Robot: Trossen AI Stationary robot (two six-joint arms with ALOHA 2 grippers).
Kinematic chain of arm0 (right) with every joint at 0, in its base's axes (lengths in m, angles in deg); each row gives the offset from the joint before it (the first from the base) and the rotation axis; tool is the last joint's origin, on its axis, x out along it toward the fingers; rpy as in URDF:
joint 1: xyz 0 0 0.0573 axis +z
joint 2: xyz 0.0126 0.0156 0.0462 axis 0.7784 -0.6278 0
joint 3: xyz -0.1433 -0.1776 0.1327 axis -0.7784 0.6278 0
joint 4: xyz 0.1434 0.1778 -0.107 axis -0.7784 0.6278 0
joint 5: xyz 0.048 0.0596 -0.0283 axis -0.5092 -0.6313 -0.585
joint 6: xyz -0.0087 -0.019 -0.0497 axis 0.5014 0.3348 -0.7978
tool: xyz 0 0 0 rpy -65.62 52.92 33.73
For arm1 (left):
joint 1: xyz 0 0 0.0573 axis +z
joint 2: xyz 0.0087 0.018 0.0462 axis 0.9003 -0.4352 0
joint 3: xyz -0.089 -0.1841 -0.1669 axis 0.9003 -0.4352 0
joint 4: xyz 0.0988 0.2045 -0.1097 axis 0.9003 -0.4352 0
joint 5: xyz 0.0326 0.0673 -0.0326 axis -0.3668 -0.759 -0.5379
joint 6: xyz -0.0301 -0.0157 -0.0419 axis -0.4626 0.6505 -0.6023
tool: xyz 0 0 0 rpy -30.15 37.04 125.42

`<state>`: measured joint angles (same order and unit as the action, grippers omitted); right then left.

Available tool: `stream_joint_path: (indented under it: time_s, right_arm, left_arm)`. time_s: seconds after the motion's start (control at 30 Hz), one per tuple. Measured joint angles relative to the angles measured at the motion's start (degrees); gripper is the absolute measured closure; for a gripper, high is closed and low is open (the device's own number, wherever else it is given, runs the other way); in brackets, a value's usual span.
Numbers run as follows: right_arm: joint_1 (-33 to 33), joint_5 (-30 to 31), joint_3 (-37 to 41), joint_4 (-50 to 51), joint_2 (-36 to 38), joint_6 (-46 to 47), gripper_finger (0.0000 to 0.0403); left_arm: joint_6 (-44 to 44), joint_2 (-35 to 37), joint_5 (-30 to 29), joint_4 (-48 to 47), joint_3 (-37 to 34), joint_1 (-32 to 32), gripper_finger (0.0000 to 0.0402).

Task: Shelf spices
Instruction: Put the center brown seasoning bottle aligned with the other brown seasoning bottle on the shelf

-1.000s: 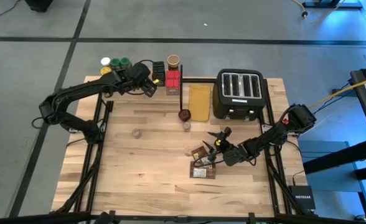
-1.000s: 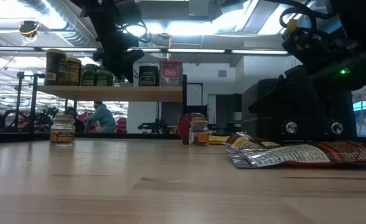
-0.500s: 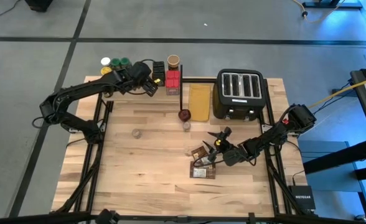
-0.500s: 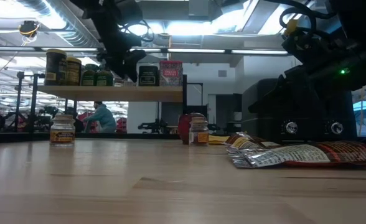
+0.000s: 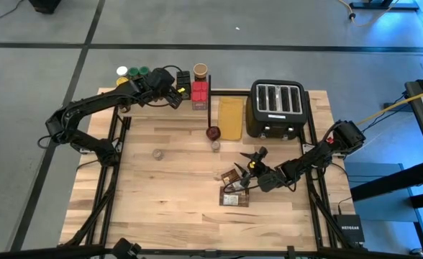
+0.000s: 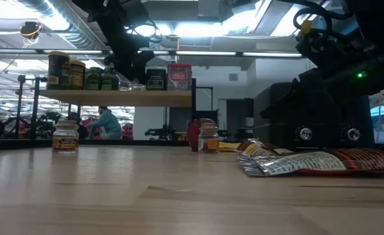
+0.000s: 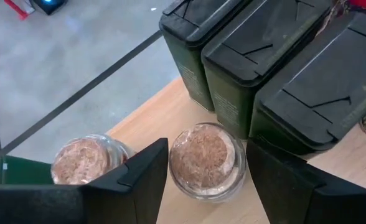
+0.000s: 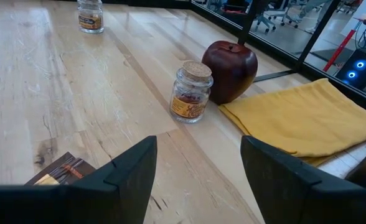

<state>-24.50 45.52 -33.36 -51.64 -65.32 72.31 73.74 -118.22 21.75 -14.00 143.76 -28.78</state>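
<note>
Two arms: both dark, the left reaching to the shelf at 11 o'clock of the table, the right low over the table at 4 o'clock
Table (image 5: pixel 175 180): large light-wood top (the biggest thing in the high view), carrying everything below
Toaster (image 5: pixel 278 108): black, four slots, at 1 o'clock of the table
Shelf (image 6: pixel 133 98): raised light-wood plank along the far edge at 11 to 12 o'clock, with tins and jars standing on it in a row
Yellow cloth (image 8: pixel 295 121): folded flat at 12 o'clock, just beside the toaster
Left gripper (image 7: pixel 205 186): over the shelf, jaws spread, a cork-topped jar (image 7: pixel 208 160) standing between the fingers with a gap on each side; a second cork-topped jar (image 7: pixel 86 163) sits just beside one finger
Dark tins (image 7: pixel 258 56): three black-lidded ones packed side by side on the shelf, just past the jar between the fingers
Right gripper (image 8: pixel 198 174): jaws spread and holding nothing, hanging low above the bare table
Flat packets (image 5: pixel 234 188): brown, lying on the table at 5 o'clock, beside the right gripper
Dark red round object (image 8: pixel 233 62): at the cloth's near corner, touching or nearly touching a small cork-lidded jar (image 8: pixel 190 92)
Lone jar (image 5: pixel 157 154): small, at 9 o'clock of the table, well apart from the rest
</note>
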Motion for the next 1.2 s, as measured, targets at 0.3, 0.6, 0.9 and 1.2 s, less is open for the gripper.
stream_joint_path:
  time_s: [0.3,0.6,0.9,1.2]
  right_arm:
    - [-0.01,0.00,0.00,-0.02,0.00,0.02,0.0166]
    - [-0.02,0.36,0.00,-0.02,0.00,0.02,0.0166]
    - [0.00,0.52,0.00,0.00,0.00,0.00,0.0166]
    - [0.00,0.52,0.00,-0.02,0.00,0.00,0.0166]
  left_arm:
    - [1.51,1.71,-2.61,1.02,0.00,0.00,0.0192]
    - [0.75,7.87,-0.36,-6.15,0.04,-3.07,0.0192]
    - [-1.75,5.99,-0.19,-6.81,-4.27,-5.64,0.0192]
    - [-1.55,4.34,-0.66,-1.51,-5.64,-2.97,0.0192]
